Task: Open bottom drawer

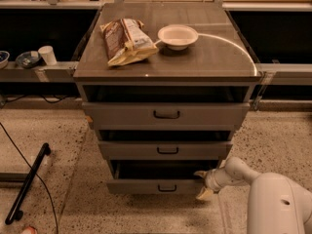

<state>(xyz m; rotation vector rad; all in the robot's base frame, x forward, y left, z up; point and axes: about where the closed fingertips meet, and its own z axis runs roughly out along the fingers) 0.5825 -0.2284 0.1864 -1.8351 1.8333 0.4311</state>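
Observation:
The bottom drawer [141, 186] is the lowest of three grey drawers in the cabinet, with a small black handle [167, 187]. It stands slightly pulled out, with a dark gap above its front. My gripper [201, 184] is at the right end of that drawer front, well to the right of the handle. Its two pale fingers [200, 173] are spread apart, one above and one below the front's right edge. My white arm [273, 204] reaches in from the lower right.
The middle drawer [165, 150] and top drawer [165, 115] are above. On the cabinet top lie a snack bag [124, 40] and a white bowl [177, 36]. A black bar [27, 184] and a cable lie on the speckled floor at left.

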